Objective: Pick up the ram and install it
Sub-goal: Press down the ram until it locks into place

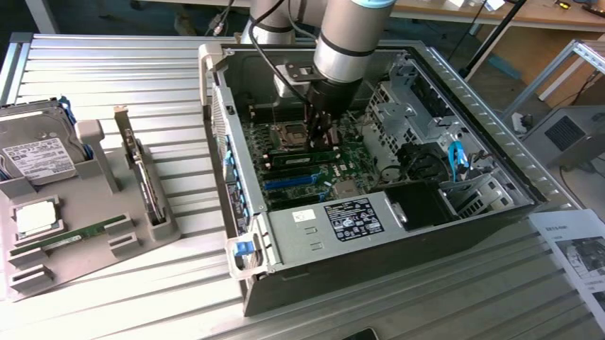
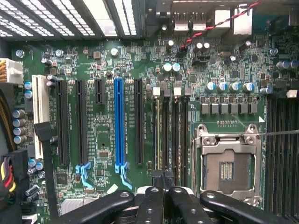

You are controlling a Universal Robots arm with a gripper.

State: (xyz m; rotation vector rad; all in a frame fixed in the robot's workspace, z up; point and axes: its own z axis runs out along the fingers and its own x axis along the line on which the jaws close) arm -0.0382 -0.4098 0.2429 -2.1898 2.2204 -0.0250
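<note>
Green ram stick (image 1: 300, 157) seated in motherboard slot; I see jaws closed just above it, gripper (image 1: 326, 134) empty; second stick (image 1: 71, 237) waits on grey tray (image 1: 142, 244).

- In the exterior view the arm (image 1: 342, 42) is cut off by the top edge.
- The arm hides part of the green board (image 1: 312, 166) inside the computer case (image 1: 283, 248).
- The paper sheet (image 1: 579, 251) is cut by the right edge; its print is too small to read.
</note>
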